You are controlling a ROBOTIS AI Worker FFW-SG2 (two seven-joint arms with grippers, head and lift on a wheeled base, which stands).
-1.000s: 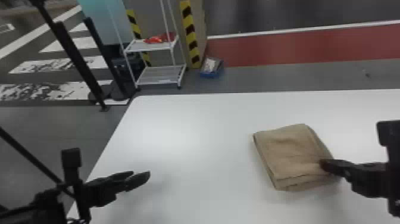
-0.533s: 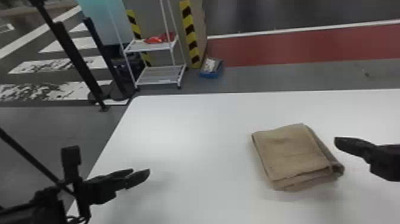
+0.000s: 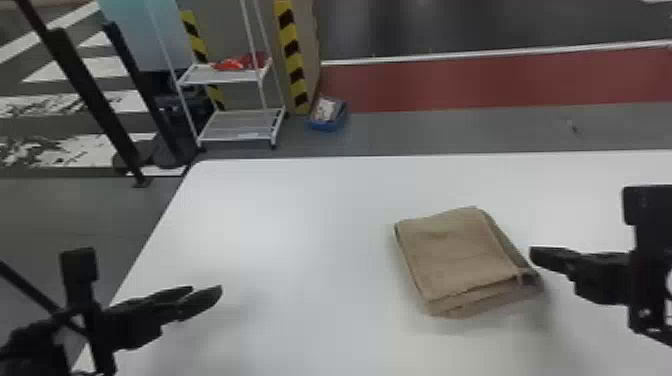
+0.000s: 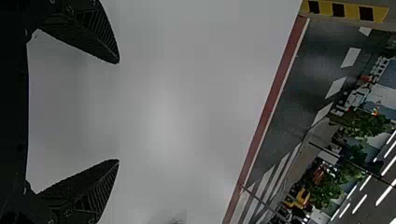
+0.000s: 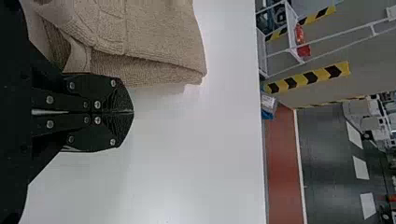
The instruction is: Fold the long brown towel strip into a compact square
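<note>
Squaring the towel (image 3: 452, 252), I judge: right gripper (image 3: 535, 256) closed beside it, left gripper (image 3: 206, 290) open, lower left; next, flatten its edge.

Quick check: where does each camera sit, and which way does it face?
Head view: on the head, facing forward and down at the towel on the table; left gripper and right gripper show.
Left wrist view: past its open fingers, over table to floor.
Right wrist view: past its shut fingers, over towel and table.
Head and right wrist views share the towel.
</note>
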